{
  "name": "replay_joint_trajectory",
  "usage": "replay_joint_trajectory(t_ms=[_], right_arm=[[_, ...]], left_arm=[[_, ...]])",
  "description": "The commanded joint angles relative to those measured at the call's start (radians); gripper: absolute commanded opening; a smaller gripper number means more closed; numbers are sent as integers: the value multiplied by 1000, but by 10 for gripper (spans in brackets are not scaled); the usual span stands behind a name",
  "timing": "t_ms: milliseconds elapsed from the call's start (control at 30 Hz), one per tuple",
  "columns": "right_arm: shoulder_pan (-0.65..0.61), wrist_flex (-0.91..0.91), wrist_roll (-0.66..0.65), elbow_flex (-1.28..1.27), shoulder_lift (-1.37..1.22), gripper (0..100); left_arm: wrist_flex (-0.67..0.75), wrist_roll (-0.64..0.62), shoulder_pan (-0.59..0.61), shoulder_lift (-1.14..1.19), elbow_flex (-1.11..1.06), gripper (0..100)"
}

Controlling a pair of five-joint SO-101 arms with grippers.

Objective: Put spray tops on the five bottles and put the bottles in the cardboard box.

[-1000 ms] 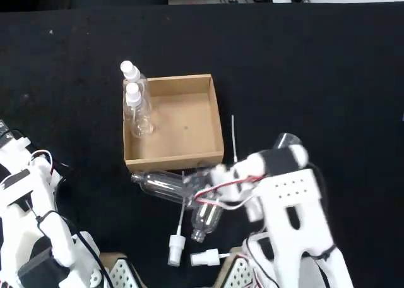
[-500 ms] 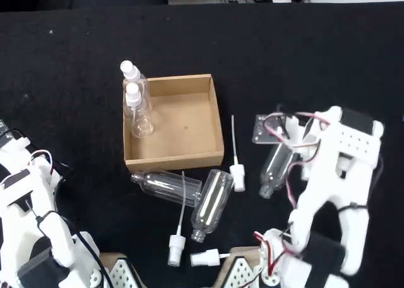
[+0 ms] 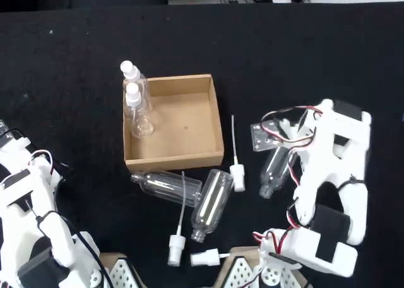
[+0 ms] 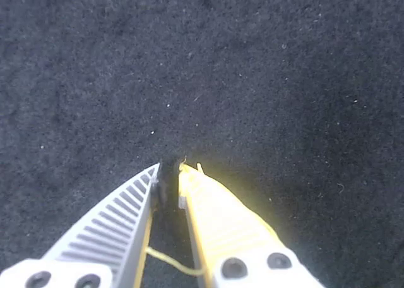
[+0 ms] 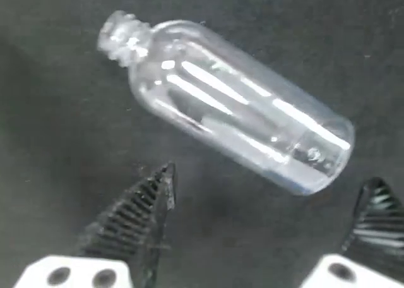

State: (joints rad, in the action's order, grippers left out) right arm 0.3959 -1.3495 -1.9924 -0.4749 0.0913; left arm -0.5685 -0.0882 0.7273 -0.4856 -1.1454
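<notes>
The black counter (image 3: 315, 54) carries an open cardboard box (image 3: 173, 158). The right end effector (image 5: 271, 177) hangs with its fingers spread wide over an uncapped bottle (image 5: 233, 105) that lies on the counter, and it grips nothing. The left end effector (image 4: 169, 171) is pressed closed and empty. Two capped bottles (image 3: 140, 114) stand at the box wall on the left arm's side. Two bare bottles (image 3: 167, 186) lie just in front of the box, with three loose spray tops (image 3: 237, 171) near them.
</notes>
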Motion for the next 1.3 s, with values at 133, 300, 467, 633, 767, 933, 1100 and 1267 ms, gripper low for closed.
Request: replay_joint_trajectory(t_ms=[133,300,467,633,767,933,1100,1267], right_arm=[[-166,34,31,7,-12,360],[-178,72,40,-30,-58,324],[-114,87,40,-30,-91,325],[-98,74,49,-36,-120,321],[-97,57,230,-30,-143,247],[-21,52,500,7,-142,181],[155,52,787,51,-150,181],[269,37,954,42,-148,181]], left_arm=[[52,-3,-12,2,47,36],[52,-3,-12,2,47,36],[54,-3,-12,2,47,36],[54,-3,-12,2,48,36],[54,-3,-10,0,47,36],[54,-3,-10,0,47,36],[54,-3,-10,-3,44,36],[54,-3,-12,0,48,38]])
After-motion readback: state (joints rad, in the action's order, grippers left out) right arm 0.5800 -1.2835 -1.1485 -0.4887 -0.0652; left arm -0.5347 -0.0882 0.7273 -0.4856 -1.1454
